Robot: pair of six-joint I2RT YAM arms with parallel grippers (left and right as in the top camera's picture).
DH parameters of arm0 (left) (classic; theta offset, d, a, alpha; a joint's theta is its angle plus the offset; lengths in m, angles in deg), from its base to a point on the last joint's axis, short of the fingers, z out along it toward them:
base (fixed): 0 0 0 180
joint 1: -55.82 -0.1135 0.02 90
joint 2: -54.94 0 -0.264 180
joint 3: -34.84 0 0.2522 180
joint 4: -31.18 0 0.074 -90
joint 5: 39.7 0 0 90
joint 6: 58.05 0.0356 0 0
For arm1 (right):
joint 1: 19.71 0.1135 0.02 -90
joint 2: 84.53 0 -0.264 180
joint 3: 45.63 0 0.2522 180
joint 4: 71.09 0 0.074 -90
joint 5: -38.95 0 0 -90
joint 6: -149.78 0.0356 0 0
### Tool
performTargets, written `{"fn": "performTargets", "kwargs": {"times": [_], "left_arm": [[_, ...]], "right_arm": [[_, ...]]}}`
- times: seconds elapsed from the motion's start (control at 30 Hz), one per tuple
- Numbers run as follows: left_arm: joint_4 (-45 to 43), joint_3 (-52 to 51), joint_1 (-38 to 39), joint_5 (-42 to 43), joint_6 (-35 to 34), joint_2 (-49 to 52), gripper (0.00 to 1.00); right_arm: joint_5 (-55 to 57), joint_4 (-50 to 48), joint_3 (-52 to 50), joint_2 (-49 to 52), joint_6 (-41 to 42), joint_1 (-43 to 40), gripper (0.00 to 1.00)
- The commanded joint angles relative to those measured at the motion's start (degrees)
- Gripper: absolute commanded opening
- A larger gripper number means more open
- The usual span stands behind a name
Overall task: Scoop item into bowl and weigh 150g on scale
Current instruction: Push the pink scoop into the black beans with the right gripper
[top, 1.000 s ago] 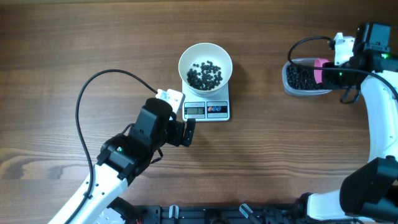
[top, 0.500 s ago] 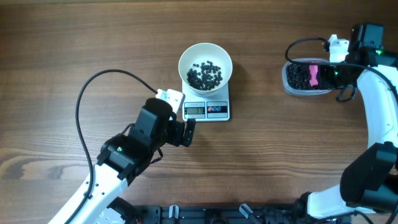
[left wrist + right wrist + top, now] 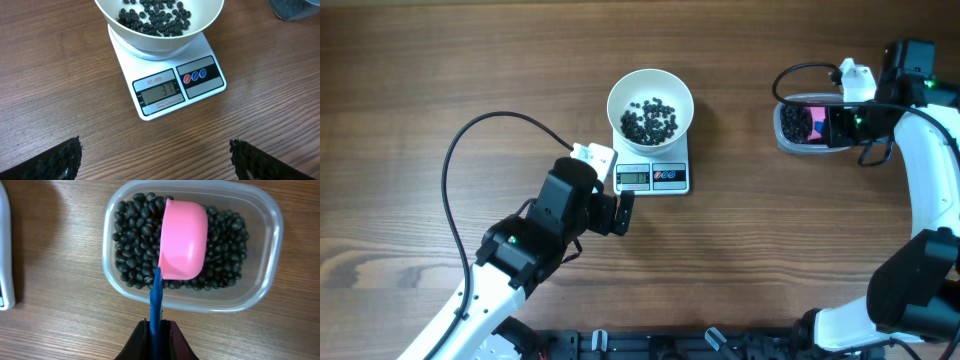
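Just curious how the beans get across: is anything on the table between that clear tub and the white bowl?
Nothing visible. Only bare table lies between the clear tub and the bowl on the scale. The pink scoop, gripped in the right jaws, is over the beans in the tub.

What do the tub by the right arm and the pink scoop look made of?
The tub: likely clear plastic; its wall and rim are see-through. The scoop: apparently opaque pink plastic, smooth with a soft sheen; its blue handle seems plastic too.
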State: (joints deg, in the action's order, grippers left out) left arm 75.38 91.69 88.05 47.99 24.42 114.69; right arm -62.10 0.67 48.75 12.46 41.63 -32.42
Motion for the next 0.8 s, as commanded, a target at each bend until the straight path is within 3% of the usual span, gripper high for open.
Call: {"fn": "performTargets", "kwargs": {"times": [0.0, 0.77], "left_arm": [[0.02, -0.13, -0.26, -0.76, 1.11, 0.07, 1.0], [0.02, -0.13, -0.26, -0.76, 1.11, 0.07, 1.0]], "right_arm": [[-6.54, 0.7, -0.48, 1.07, -1.84, 0.04, 0.04], [-12.85, 4.68, -0.48, 1.07, -0.92, -3.89, 0.04]]}}
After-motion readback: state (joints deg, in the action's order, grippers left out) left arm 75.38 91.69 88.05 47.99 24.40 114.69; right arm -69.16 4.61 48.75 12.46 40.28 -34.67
